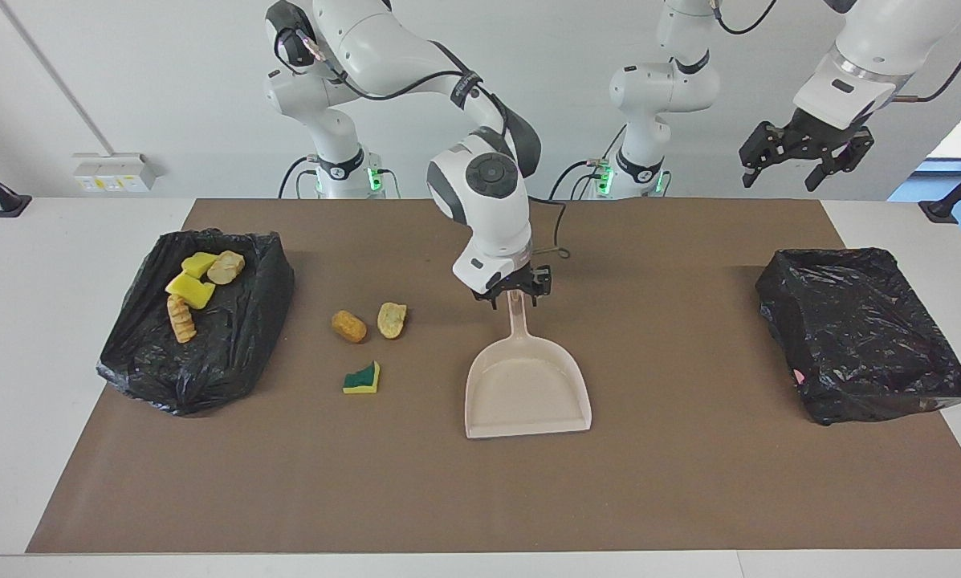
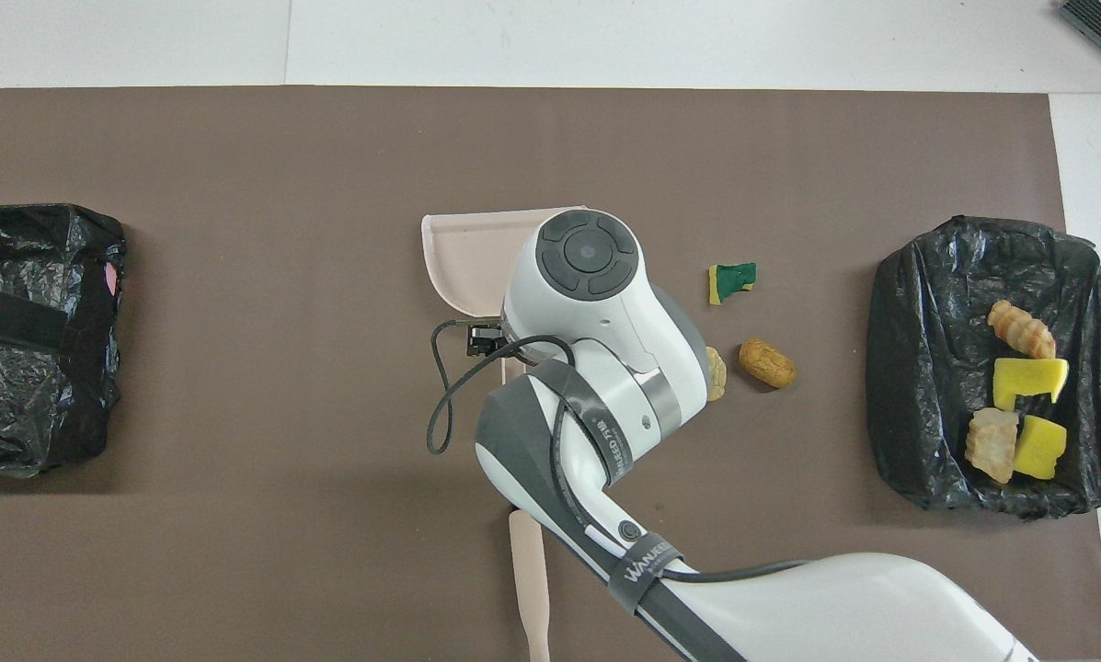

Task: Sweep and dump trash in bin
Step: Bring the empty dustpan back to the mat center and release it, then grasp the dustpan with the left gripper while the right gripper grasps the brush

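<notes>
Beige dustpan (image 1: pixel 527 393) handle, overhead hidden

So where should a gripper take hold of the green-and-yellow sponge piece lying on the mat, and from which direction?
Probably from straight above, fingers closing across the green-and-yellow sponge piece on its two longer, flatter edges. It lies flat on the brown mat, green face up, so no side gives a way underneath. Nothing crowds it: the two bread-like lumps sit apart, nearer the robots, and the dustpan lies off to one side.
</notes>
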Controlling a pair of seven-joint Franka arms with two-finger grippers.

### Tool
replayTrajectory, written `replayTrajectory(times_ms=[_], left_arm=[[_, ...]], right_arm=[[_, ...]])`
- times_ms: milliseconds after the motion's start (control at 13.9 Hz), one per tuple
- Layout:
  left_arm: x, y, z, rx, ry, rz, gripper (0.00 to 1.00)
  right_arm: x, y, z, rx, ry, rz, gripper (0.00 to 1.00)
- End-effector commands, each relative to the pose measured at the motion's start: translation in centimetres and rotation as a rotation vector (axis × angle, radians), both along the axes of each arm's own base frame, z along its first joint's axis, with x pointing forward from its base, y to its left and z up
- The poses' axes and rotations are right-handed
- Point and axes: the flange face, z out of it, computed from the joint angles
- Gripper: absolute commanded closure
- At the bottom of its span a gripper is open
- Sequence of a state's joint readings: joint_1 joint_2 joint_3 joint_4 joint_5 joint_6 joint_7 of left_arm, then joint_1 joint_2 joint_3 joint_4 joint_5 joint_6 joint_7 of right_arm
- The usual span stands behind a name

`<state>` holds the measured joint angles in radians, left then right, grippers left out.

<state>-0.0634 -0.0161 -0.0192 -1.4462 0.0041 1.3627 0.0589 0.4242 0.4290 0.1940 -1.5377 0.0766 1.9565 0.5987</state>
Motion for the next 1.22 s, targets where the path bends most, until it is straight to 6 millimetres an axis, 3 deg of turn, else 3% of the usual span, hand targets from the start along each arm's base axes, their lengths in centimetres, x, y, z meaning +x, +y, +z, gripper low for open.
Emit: replayTrajectory(times_ms=[0,143,287,358,574,860,1075,1147], left_arm=[[-0.3,-0.1,0.4,0.004,-0.013,0.003,0.00],[-0.4,-0.7,0.4,0.004,-0.013,-0.007,0.00],[-0.6,-2.9,0.6,0.006,-0.023,0.005,0.00],[-0.5,-4.1,0.6,0.004,-0.039,0.023,0.00],[0.5,-7.6,0.1,-0.013,-0.102,-0.015,0.00],[3.9,-16.2,-7.1,-0.031,-0.131,0.006,0.00],[3.6,-22.3,-12.9,-0.047,-0.146,0.009,0.00],[3.7,-25.3,-15.7,-0.047,-0.136,-0.001,0.00]], right_arm=[[-2.2,-2.6,5.1,-0.014,0.047,0.029,0.00],[-6.0,-3.4,7.9,-0.026,0.105,0.049,0.00],[-10.6,-3.2,9.1,-0.059,0.153,0.085,0.00],[-13.2,-2.4,8.7,-0.066,0.174,0.106,0.00],[-19.5,-2.7,6.7,-0.044,0.206,0.122,0.00],[-27.8,-3.7,4.0,0.002,0.269,0.136,0.00],[-30.6,-2.7,0.6,0.000,0.265,0.122,0.00],[-30.8,-2.8,-0.1,-0.001,0.264,0.117,0.00]])
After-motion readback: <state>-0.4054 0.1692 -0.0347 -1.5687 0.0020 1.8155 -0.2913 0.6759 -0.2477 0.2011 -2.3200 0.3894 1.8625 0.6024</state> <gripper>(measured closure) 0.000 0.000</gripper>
